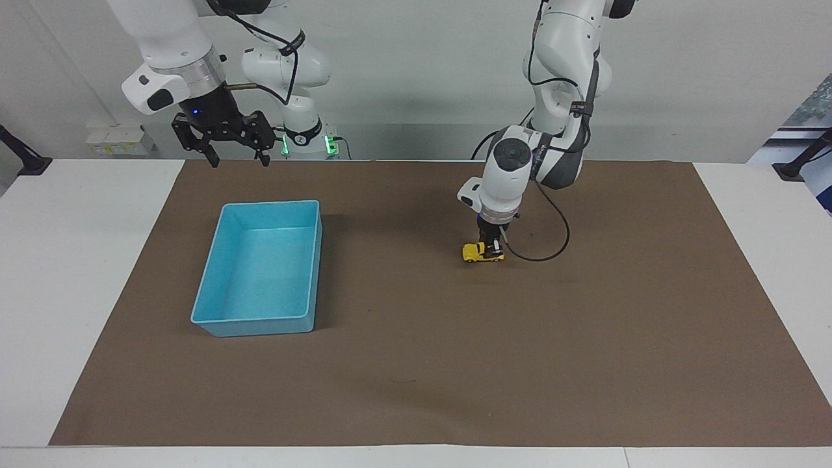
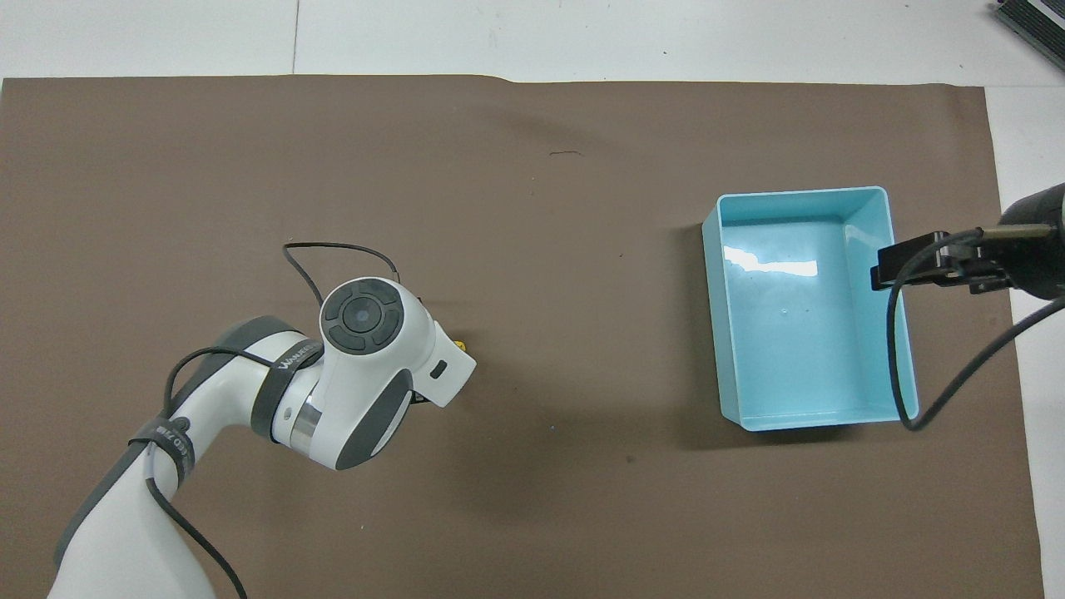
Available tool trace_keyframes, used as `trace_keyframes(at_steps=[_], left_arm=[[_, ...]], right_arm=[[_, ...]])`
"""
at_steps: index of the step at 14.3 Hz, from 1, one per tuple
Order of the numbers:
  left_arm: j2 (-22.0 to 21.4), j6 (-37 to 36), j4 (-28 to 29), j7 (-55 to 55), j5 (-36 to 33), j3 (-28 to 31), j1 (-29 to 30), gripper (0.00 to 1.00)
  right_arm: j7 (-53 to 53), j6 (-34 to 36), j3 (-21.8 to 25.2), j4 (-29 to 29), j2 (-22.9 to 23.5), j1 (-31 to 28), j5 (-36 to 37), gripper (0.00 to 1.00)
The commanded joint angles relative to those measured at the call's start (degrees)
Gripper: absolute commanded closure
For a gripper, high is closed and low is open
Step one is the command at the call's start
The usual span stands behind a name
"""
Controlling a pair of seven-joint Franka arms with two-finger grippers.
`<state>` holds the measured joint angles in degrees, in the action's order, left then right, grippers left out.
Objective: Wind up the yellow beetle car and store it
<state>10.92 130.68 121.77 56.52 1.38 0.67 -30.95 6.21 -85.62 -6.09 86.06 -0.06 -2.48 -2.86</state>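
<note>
Facing view: left tool [image 1: 492,247] clamps the yellow beetle car [image 1: 482,253] from above.

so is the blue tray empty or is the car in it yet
Empty. The blue tray shows only its bare floor; the yellow beetle car sits on the brown mat under the left gripper.

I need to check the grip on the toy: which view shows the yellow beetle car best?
The facing view: the yellow beetle car sits on the brown mat in plain sight, the left gripper down on it. In the overhead view the left arm's wrist hides all but a yellow sliver.
</note>
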Motion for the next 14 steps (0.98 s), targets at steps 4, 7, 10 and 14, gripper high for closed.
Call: trace_keyframes(at_steps=[4, 7, 10, 14], left_arm=[[-1.52, 1.24, 4.18, 6.67, -0.5, 0.12, 5.63, 1.0], [-1.61, 0.81, 4.44, 8.43, -0.5, 0.12, 7.74, 1.0], [-1.78, -0.86, 3.4, 9.22, -0.59, 0.21, 8.19, 0.42], [-4.5, -8.57, -3.79, 8.61, -0.59, 0.29, 8.45, 0.0]], right_arm=[[-1.37, 0.55, -0.5, -0.36, 0.24, -0.77, 0.05, 0.0], [-1.37, 0.63, -0.5, -0.36, 0.24, -0.77, 0.05, 0.0], [-1.37, 0.63, -0.5, -0.36, 0.15, -0.77, 0.05, 0.0], [-1.37, 0.63, -0.5, -0.36, 0.15, -0.85, 0.05, 0.0]])
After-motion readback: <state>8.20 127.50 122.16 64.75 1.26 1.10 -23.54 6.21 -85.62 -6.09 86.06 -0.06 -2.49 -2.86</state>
